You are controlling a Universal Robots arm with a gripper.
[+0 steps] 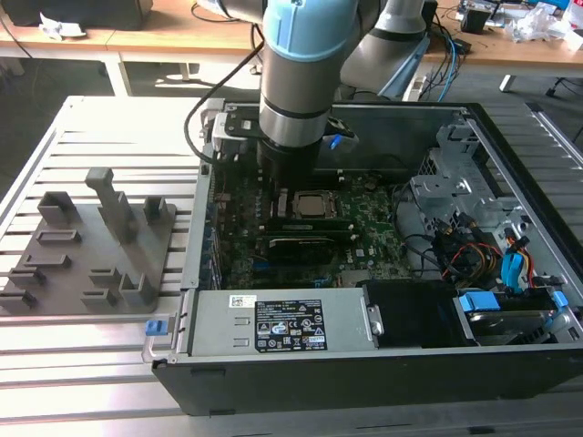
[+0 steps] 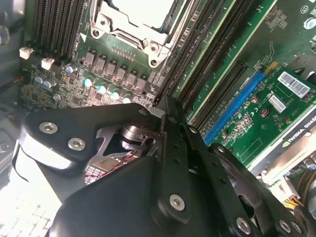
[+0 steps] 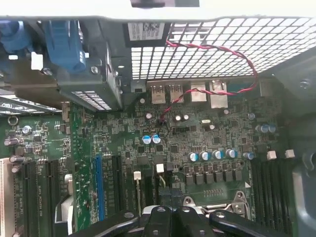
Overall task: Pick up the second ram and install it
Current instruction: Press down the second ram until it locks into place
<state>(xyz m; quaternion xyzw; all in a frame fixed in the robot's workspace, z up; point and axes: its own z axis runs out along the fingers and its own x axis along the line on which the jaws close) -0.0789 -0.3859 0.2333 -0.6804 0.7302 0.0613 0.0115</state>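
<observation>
A: Which step is it? The black metal gripper (image 2: 165, 111) is down inside the open dark computer case (image 1: 364, 364), over the green motherboard (image 3: 207, 128).

B: Installing, I judge. It is not closed on the slim green ram stick; the stick itself I can't locate.

A: Next?

B: Lining up squarely over the narrow black memory slots (image 2: 207, 59) beside the shiny metal CPU socket (image 2: 133, 19).

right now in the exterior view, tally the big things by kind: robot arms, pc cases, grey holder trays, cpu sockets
robot arm: 1
computer case: 1
grey holder tray: 1
CPU socket: 1
total: 4
</observation>
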